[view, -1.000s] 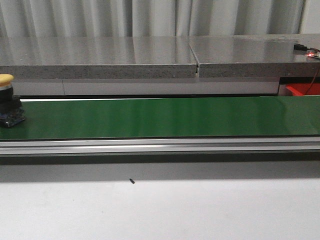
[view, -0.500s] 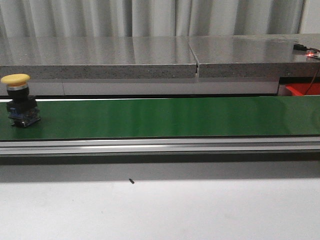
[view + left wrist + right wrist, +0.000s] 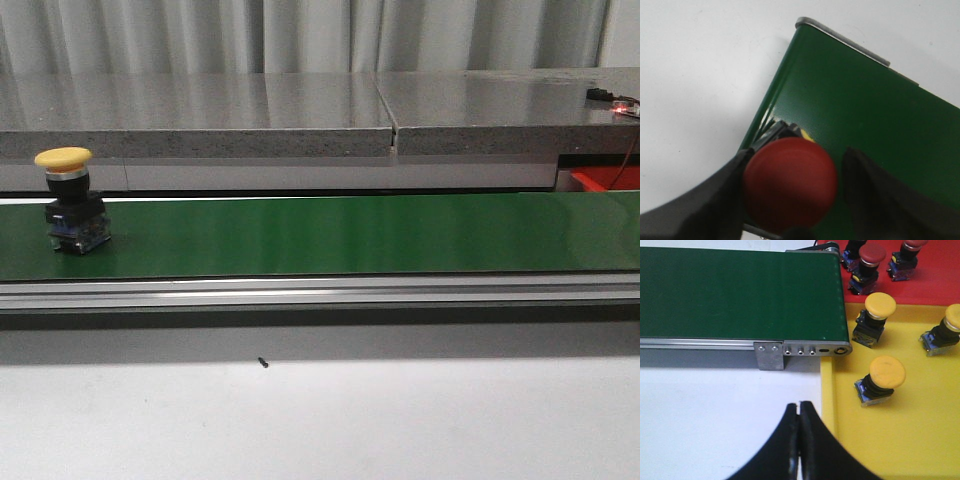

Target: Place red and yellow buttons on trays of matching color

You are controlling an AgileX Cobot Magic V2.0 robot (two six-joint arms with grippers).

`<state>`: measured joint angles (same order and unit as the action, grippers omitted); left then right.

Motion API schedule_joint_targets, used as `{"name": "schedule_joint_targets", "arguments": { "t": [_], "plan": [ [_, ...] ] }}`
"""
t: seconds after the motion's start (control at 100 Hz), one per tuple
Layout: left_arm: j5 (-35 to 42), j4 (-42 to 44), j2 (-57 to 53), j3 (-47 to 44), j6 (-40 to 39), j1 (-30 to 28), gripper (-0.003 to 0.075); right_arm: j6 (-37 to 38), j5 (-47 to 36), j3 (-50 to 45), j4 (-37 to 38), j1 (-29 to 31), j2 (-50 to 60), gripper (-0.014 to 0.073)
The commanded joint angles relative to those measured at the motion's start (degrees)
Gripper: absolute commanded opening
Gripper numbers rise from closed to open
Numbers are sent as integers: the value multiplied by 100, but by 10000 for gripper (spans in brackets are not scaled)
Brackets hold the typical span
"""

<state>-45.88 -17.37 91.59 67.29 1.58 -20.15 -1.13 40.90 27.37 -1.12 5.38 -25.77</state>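
A yellow button (image 3: 66, 200) with a black base stands upright on the green belt (image 3: 350, 235) at the far left of the front view. In the left wrist view a red button (image 3: 790, 182) sits between the fingers of my left gripper (image 3: 799, 154), over the belt's end. Its cap touches one finger, and a strip of green shows before the other. My right gripper (image 3: 799, 405) is shut on nothing over the white table, beside the yellow tray (image 3: 920, 440). That tray holds three yellow buttons (image 3: 886, 372). The red tray (image 3: 940, 280) holds red buttons (image 3: 872, 255).
The belt's metal end frame (image 3: 800, 349) lies between my right gripper and the belt (image 3: 740, 290). A grey stone ledge (image 3: 300, 115) runs behind the belt. White tabletop (image 3: 320, 420) lies in front. A corner of the red tray (image 3: 605, 180) shows at the far right.
The yellow button has travelled to the right along the belt, from the frame's left edge to well inside the view. Nothing else in the front view has changed.
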Motion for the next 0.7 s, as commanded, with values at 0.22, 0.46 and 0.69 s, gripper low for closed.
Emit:
{"name": "schedule_joint_targets", "arguments": {
  "t": [0.22, 0.46, 0.69],
  "plan": [
    [121, -277, -524, 141, 163, 36, 540, -14, -391, 152, -5, -3, -24, -90],
    [71, -277, -1316, 95, 704, 36, 358, -14, -391, 152, -5, -3, -24, -90],
    [38, -304, -2183, -257, 1183, 347, -20, -14, -391, 152, -5, -3, -24, -90]
  ]
}}
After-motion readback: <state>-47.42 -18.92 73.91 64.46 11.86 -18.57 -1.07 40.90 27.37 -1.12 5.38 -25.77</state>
